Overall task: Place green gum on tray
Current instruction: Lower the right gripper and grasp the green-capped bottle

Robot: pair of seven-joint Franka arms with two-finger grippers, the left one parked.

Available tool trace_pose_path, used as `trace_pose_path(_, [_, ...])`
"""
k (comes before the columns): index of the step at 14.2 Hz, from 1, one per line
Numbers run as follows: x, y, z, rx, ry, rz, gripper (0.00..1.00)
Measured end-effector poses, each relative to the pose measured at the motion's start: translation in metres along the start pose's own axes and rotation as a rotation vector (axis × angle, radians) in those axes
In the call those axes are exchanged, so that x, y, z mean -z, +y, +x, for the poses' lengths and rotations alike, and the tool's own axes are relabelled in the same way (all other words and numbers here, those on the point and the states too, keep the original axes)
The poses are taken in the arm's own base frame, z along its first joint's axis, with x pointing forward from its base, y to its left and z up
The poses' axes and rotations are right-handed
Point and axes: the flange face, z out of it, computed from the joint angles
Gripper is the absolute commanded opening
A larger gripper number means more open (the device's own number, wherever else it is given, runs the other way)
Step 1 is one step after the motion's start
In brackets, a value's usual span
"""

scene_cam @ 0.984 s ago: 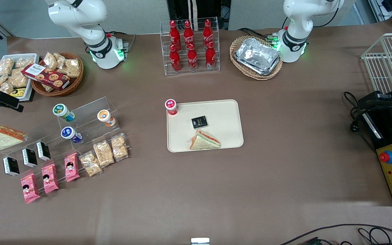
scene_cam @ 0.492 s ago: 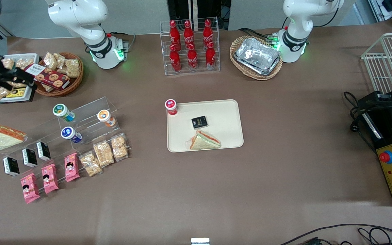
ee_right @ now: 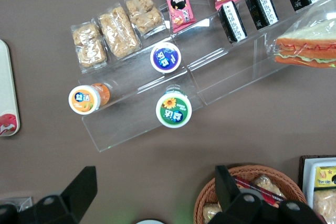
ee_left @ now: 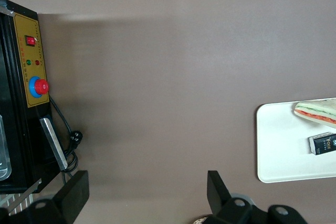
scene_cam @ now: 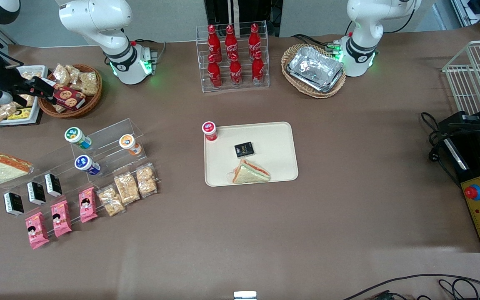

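The green gum point(scene_cam: 73, 135) stands on the top step of a clear acrylic stand, toward the working arm's end of the table. In the right wrist view it shows from above point(ee_right: 174, 110), white cap ringed in green. The beige tray point(scene_cam: 274, 139) lies mid-table; its edge also shows in the right wrist view point(ee_right: 4, 85). My gripper point(scene_cam: 42, 89) hangs open and empty high over the snack basket's rim, farther from the front camera than the gum and apart from it. In the right wrist view the gripper point(ee_right: 155, 184) has its fingers point(ee_right: 84, 184) spread wide.
On the tray are a red-capped bottle point(scene_cam: 209, 129), a black packet point(scene_cam: 244, 149) and a sandwich point(scene_cam: 251, 172). Blue-capped point(scene_cam: 84, 163) and orange-capped point(scene_cam: 128, 143) bottles share the stand. A wicker snack basket point(scene_cam: 86, 102) and a cola rack point(scene_cam: 233, 56) stand farther back.
My gripper has moved from high at the table's end, away from the front camera, and in over the snack basket. Nothing else has moved.
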Motion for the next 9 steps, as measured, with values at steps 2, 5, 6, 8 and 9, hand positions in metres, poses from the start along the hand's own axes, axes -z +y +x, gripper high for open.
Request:
trace_pose_path(2, [-0.015,-0.001,0.003,0.003,0.012,-0.002,1.00])
trace_pose_path(5, [-0.057,-0.004,0.011,0.007,0.016,-0.007,1.00])
trace_pose_path(6, [-0.074,-0.004,0.015,0.008,0.008,-0.011,1.00])
trace_pose_path(8, [-0.104,-0.004,0.024,0.010,-0.006,-0.024,1.00])
trace_pose_path(9, [-0.119,-0.004,0.028,0.013,-0.007,-0.033,1.00])
